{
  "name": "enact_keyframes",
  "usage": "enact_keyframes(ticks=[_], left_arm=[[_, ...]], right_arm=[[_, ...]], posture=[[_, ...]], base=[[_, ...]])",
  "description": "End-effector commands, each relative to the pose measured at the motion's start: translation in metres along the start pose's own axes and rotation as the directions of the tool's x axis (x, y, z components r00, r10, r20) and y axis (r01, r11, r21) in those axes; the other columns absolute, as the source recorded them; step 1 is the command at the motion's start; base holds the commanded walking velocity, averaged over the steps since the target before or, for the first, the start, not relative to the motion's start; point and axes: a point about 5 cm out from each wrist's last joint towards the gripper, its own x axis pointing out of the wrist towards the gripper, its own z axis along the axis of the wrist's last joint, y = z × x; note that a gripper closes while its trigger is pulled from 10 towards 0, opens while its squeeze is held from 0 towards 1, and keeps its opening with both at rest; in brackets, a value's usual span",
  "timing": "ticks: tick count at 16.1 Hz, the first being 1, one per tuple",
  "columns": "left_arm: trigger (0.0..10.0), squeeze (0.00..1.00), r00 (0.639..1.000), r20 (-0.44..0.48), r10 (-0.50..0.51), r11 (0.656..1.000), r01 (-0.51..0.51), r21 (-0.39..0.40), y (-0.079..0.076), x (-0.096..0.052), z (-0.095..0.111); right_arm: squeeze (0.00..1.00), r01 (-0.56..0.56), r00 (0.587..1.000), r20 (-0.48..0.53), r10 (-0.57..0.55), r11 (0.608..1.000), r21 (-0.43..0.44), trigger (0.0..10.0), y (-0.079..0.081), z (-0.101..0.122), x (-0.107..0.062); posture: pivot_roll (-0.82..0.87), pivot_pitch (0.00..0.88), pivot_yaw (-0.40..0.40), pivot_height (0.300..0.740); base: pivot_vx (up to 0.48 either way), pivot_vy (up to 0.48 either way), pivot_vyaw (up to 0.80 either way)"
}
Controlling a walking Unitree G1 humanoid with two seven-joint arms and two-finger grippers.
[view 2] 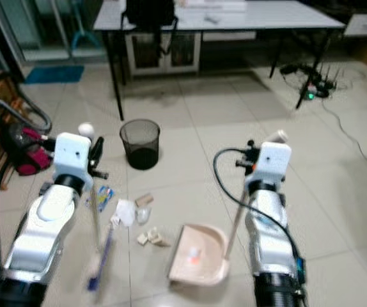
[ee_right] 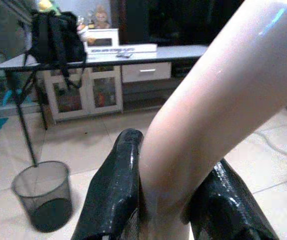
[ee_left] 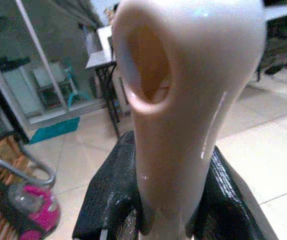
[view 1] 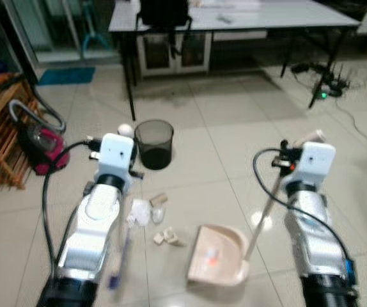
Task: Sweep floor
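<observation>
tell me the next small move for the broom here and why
Probably a short stroke of the broom by the left gripper toward the dustpan, which the right gripper holds by its handle. Scraps of litter lie on the tiles between broom head and pan mouth.

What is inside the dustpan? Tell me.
The pink dustpan holds one small orange-red bit and some pale specks. The rest of its tray looks bare. The floor beneath it is hidden.
</observation>
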Motion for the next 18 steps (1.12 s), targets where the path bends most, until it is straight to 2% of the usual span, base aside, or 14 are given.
enact_keyframes(ticks=[1, 18], left_arm=[[10.0, 0.0, 0.999, 0.045, 0.0, 1.0, -0.001, 0.015, 0.0, 0.0032, 0.0109], [10.0, 0.0, 0.999, 0.034, -0.016, 1.0, 0.015, 0.025, -0.0008, 0.0037, 0.0077]], right_arm=[[0.0, 0.005, 0.999, 0.053, -0.006, 1.0, 0.019, 10.0, -0.0021, 0.0106, 0.0022], [0.0, 0.006, 0.999, 0.05, -0.006, 1.0, 0.002, 10.0, -0.0017, 0.0084, 0.0014]], posture=[[-0.03, 0.0, 0.014, 0.74], [-0.04, 0.0, 0.023, 0.74]], base=[[0.382, 0.0, 0.0], [0.382, 0.0, 0.0]])
